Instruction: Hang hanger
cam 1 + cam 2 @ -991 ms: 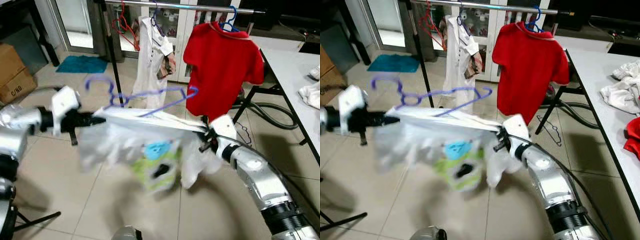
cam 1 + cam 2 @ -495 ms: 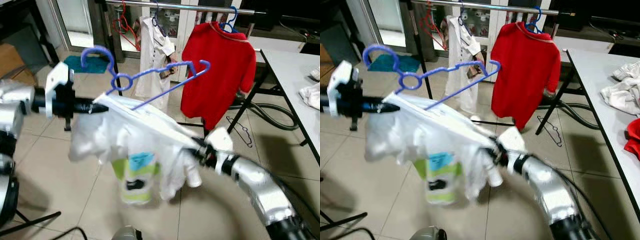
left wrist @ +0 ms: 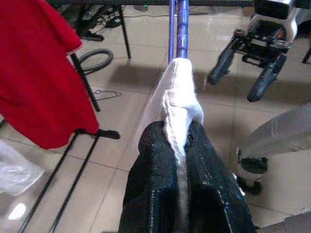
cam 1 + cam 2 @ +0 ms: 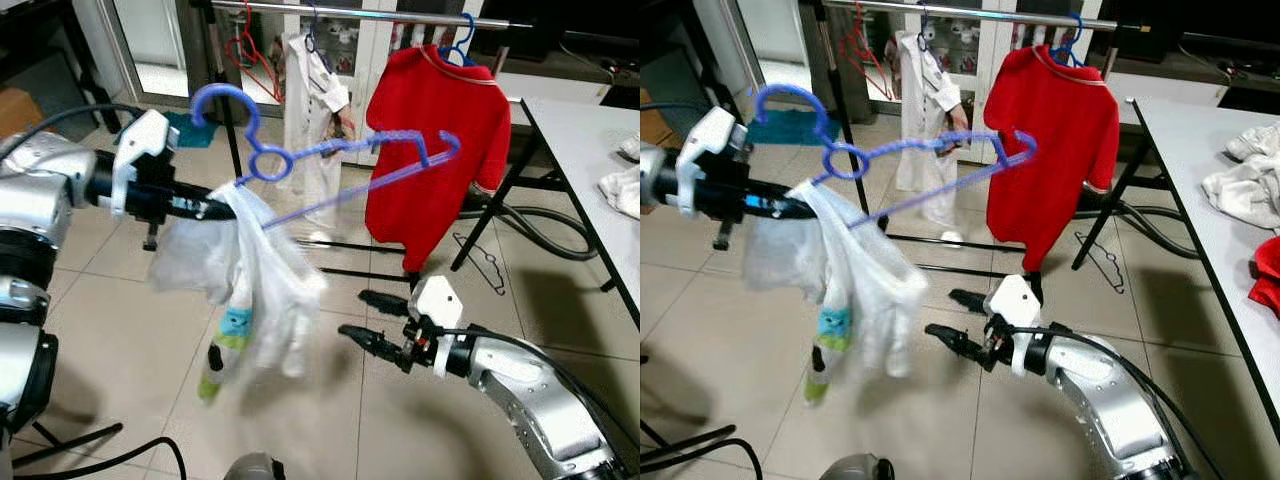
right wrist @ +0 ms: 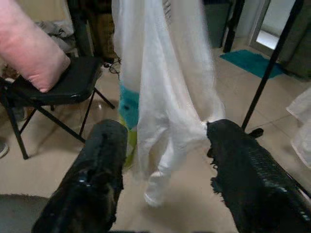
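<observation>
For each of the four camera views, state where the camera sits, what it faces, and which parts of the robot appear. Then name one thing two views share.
Left eye view: on the head, looking forward and down at the clothes rail; both arms show.
Right eye view: same head, same scene.
Left wrist view: along the left gripper, shut on the white garment and blue hanger.
Right wrist view: along the open right gripper, toward the garment.
Shared: the wrist views both show the white garment.
</observation>
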Available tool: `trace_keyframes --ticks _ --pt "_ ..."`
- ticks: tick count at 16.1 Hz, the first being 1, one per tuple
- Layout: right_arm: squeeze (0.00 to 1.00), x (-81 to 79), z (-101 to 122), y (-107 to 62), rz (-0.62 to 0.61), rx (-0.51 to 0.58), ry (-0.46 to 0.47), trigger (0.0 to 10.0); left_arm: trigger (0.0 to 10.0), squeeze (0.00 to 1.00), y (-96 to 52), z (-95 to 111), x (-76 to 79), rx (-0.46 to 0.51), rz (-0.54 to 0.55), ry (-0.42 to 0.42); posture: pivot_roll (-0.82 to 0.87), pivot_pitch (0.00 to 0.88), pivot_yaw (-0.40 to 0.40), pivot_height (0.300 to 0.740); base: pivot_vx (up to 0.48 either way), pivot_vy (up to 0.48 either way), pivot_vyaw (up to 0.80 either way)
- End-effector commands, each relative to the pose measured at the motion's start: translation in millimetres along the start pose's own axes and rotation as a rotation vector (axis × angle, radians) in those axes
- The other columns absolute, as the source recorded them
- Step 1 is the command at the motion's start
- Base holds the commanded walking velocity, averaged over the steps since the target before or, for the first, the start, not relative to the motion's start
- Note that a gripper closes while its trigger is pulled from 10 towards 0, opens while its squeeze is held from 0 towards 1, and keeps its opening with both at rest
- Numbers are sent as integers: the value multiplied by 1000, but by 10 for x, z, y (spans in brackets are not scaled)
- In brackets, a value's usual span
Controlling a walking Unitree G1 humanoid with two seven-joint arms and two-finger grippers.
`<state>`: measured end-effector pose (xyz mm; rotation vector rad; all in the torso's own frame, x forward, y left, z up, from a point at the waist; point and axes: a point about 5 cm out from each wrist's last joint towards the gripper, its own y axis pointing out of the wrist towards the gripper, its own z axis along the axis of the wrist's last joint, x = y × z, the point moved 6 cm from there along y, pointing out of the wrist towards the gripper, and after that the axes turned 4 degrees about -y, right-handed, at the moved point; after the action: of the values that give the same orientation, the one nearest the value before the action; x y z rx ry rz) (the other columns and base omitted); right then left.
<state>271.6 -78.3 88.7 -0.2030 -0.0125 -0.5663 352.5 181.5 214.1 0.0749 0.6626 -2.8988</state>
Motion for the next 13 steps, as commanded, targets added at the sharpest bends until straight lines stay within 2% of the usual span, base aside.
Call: trace_keyframes --ticks 1,2,4,6,8,9,13 --pt "1000 163 126 1 -73 47 11 10000 0 0 4 223 -3 29 -18 65 85 0 40 740 0 0 0" --pt "1000 246 234 51 -120 96 46 10000 0 0 16 257 20 37 -34 70 84 0 45 740 0 0 0" --pt "1000 250 433 165 -128 187 116 10000 0 0 44 358 67 66 -65 84 88 0 46 740 0 0 0" --pt "1000 225 471 226 -111 198 128 10000 0 0 61 437 99 85 -87 92 91 0 44 740 0 0 0" --pt "1000 303 475 308 -128 201 144 10000 0 0 72 554 194 100 -141 107 96 0 43 740 0 0 0" --pt "0 345 518 317 -131 224 168 10000 0 0 72 602 221 108 -155 114 96 0 44 740 0 0 0" --pt "0 347 729 344 -89 314 220 10000 0 0 128 760 344 140 -227 127 92 0 45 740 0 0 0"
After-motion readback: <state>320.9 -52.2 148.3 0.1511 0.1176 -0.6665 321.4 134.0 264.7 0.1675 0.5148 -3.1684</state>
